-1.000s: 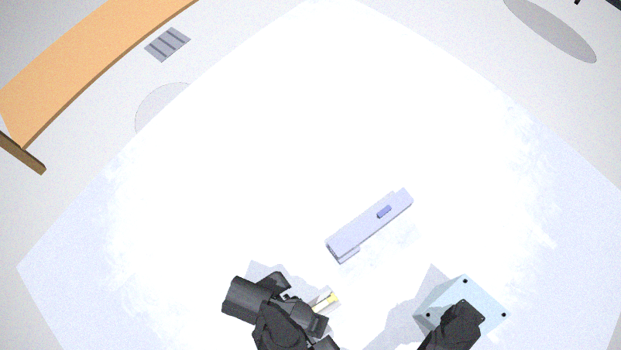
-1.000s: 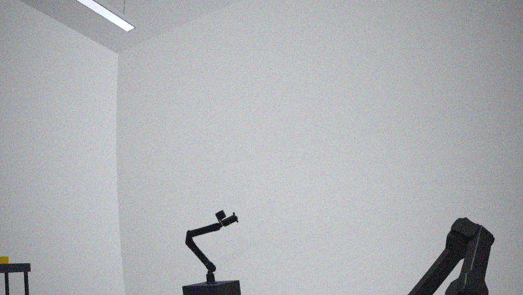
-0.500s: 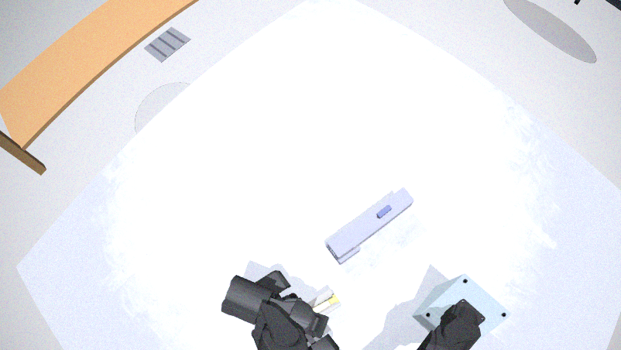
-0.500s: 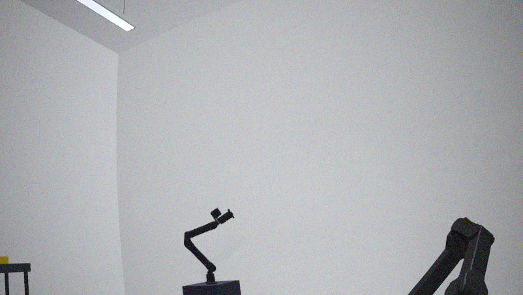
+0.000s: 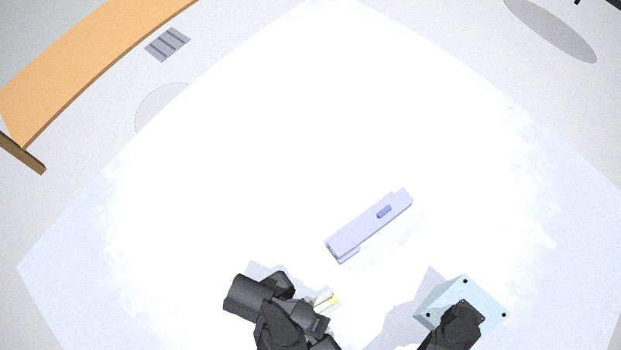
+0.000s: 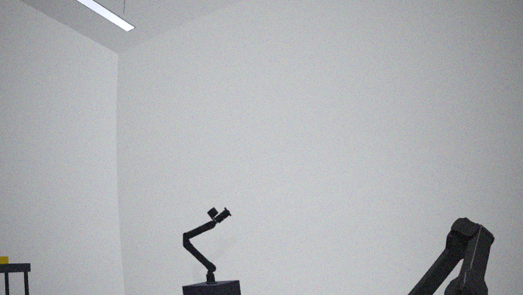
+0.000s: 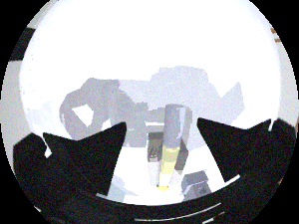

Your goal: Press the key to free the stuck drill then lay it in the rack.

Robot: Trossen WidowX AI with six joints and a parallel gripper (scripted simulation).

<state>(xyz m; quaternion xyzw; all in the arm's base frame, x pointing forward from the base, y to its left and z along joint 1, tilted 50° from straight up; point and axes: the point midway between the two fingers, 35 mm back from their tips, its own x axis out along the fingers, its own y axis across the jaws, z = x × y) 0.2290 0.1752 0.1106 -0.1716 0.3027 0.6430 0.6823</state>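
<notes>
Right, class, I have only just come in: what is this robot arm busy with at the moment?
The arm's gripper stands wide open over a small grey and yellow drill, which lies between the fingers with nothing clamping it. In the top view the drill sits near the arm, apart from the long pale block with its little blue key. The rack is too washed out to make out.

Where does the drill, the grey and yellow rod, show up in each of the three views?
Top: the drill lies near the bottom edge, left of centre, poking out beside the dark gripper.
Exterior: not in it; just bare wall, dark arms, a ceiling lamp and a table with a yellow thing on it show.
Wrist: the drill stands at centre, between the two spread black fingers, yellow end nearest the camera.
Shared landmark: the gripper, which flanks the drill in the top and wrist views.
</notes>
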